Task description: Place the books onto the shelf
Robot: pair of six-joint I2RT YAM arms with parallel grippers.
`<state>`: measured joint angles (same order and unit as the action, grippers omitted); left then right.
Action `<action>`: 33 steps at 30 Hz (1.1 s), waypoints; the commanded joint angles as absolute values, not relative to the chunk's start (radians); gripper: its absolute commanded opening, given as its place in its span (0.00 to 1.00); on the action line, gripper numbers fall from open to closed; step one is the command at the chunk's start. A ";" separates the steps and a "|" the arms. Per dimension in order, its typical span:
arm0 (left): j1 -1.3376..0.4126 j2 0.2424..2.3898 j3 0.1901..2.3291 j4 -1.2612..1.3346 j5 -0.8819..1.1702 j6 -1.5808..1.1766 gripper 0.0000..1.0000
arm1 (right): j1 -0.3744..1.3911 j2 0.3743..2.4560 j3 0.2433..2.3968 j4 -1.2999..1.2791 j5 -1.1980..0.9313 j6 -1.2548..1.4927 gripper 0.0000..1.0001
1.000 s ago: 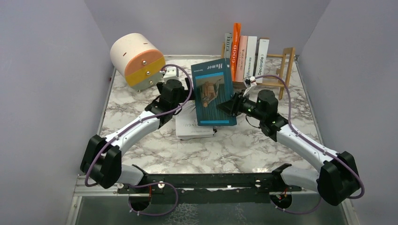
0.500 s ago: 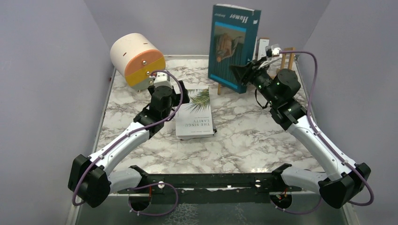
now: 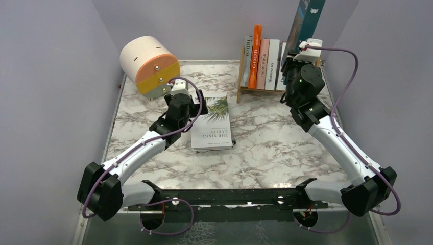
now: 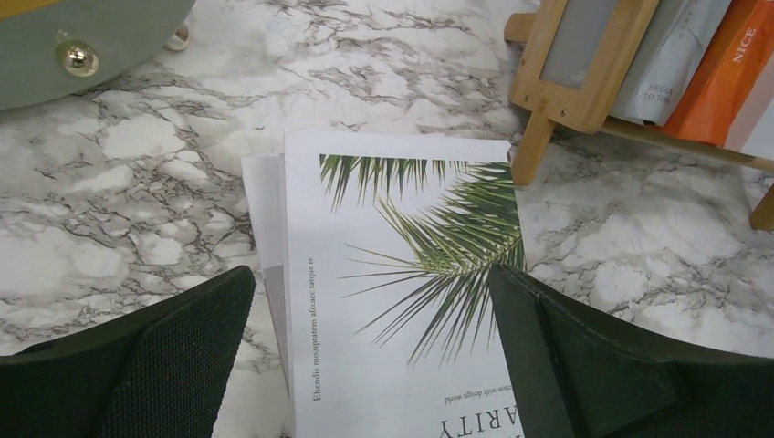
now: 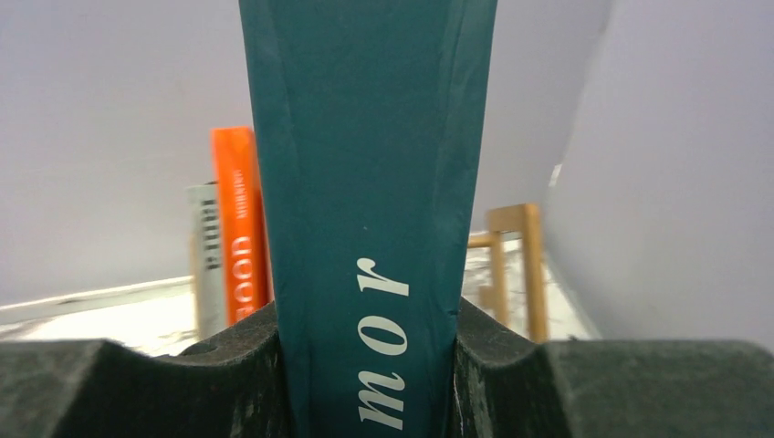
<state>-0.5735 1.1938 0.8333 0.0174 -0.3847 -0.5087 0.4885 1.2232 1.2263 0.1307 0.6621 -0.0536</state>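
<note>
From above: holding the teal book [image 3: 308, 15] upright in the right gripper [image 3: 296, 53], high over the right end of the shelf [image 3: 241, 76] beside the shelved books [image 3: 263, 64], and poising the left gripper [image 3: 198, 104] above the white book [image 3: 213, 127] lying flat on the table [image 3: 265, 153]. At the left wrist: straddling that white book with fingers [image 4: 164, 356] spread wide, gripping nothing. At the right wrist: clamping the teal spine between both pads [image 5: 228, 365].

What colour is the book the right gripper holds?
The thick book is teal with white letters; clearest in right wrist view.
</note>
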 commanded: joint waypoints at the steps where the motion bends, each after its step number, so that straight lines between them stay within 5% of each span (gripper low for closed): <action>1: -0.578 1.230 0.838 0.056 -0.339 -0.520 0.99 | 0.433 1.213 1.254 0.260 0.806 -0.195 0.01; 12: -0.578 1.289 0.872 0.066 -0.309 -0.508 0.99 | 0.184 1.242 1.171 0.269 0.512 -0.101 0.01; 33: -0.578 1.374 0.913 0.068 -0.295 -0.484 0.99 | 0.071 1.511 1.017 0.478 0.170 -0.025 0.01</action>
